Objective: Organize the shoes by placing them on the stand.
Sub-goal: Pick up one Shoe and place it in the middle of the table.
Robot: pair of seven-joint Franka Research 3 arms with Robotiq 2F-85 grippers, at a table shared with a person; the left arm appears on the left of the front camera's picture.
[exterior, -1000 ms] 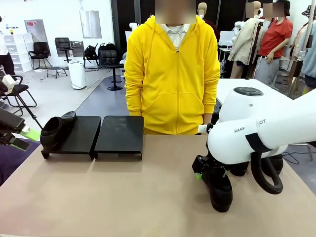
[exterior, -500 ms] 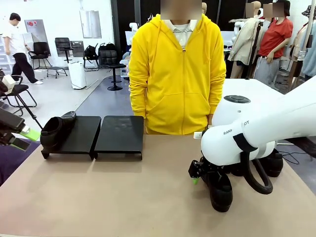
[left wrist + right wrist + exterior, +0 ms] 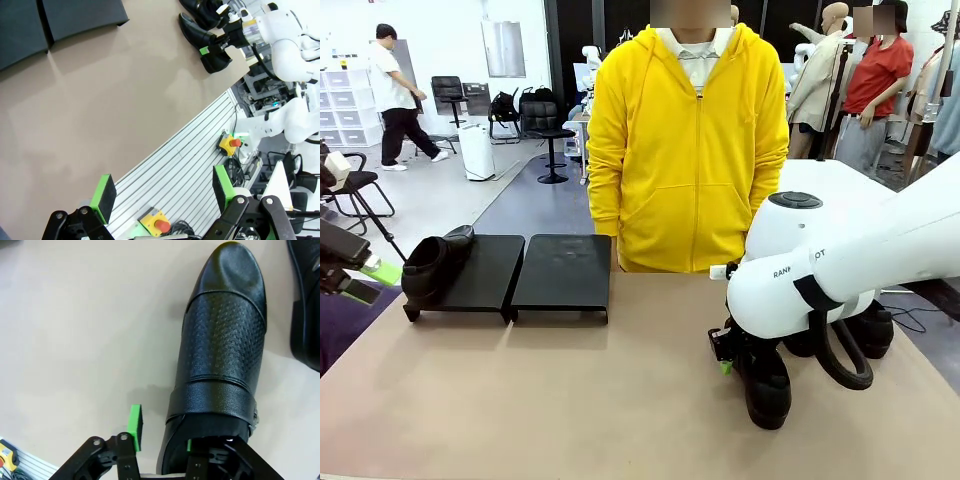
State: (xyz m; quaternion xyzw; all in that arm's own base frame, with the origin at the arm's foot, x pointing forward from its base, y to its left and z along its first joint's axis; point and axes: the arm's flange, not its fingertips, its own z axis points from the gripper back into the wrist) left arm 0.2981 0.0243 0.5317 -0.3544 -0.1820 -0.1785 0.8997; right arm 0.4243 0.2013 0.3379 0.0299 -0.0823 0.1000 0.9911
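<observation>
Straddling the side wall of a shoe (image 3: 220,340) lying well right of the stand (image 3: 560,268), toe pointing straight away along its fingers, the right gripper (image 3: 162,436) stands half-open, outer pad (image 3: 135,426) just clear of the leather.

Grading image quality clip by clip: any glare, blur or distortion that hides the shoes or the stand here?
Front view: even light, sharp, but the black shoe blends into the black stand. Left wrist view: wide-angle bend curves the table edge; far shoes small yet crisp. Right wrist view: sharp; the near shoe shows soft toe sheen, no blown-out glare.
</observation>
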